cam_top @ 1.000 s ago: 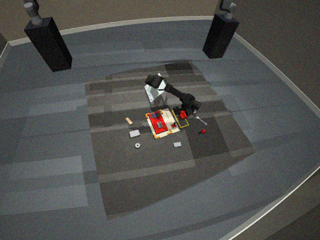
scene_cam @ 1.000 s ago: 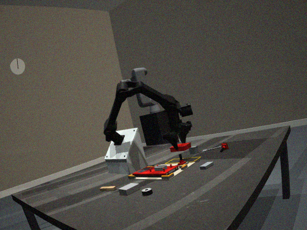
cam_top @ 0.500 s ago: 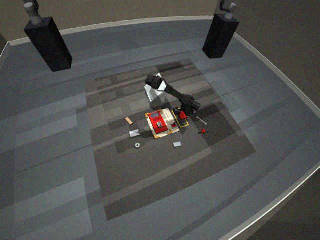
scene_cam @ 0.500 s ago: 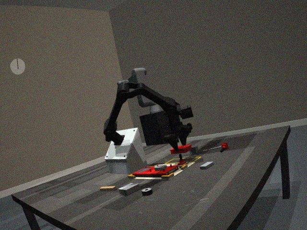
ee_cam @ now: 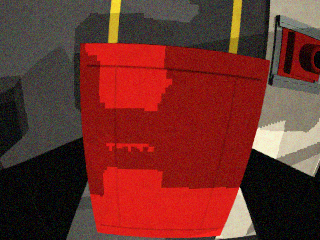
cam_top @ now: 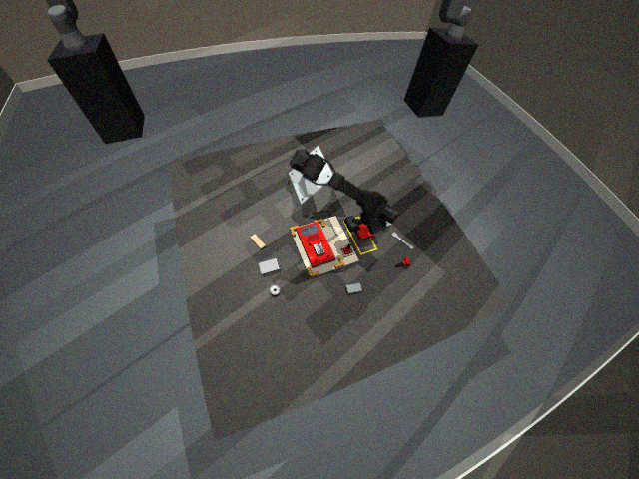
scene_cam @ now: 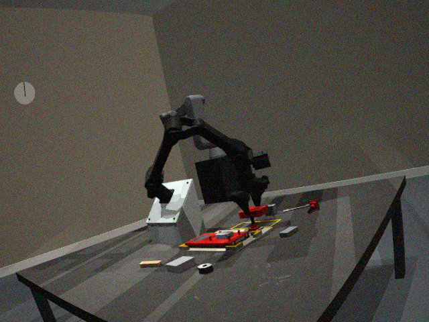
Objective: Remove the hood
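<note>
My gripper (cam_top: 365,226) (scene_cam: 253,210) (ee_cam: 166,150) is shut on the red hood (cam_top: 363,233) (scene_cam: 258,211) (ee_cam: 210,130), one finger on each side. The hood is held in the air, roughly level, above the yellow-outlined marked area (cam_top: 367,251) (scene_cam: 273,220) (ee_cam: 114,25). Two yellow lines run out from under it in the wrist view; the rest of the outline there is hidden. The red toy car (cam_top: 310,239) (scene_cam: 204,239) lies beside the area on a cream board (cam_top: 332,228) (scene_cam: 208,249), with its grey engine block (cam_top: 319,248) (scene_cam: 224,235) uncovered.
A small red-based part with a black post (cam_top: 346,250) (scene_cam: 254,227) stands on the board beside the area. A grey block (cam_top: 353,287) (scene_cam: 289,231), white block (cam_top: 269,266) (scene_cam: 179,263), wooden strip (cam_top: 257,240) (scene_cam: 150,263) and ring (cam_top: 279,289) lie around. A pale tool (cam_top: 402,239) lies beyond the area.
</note>
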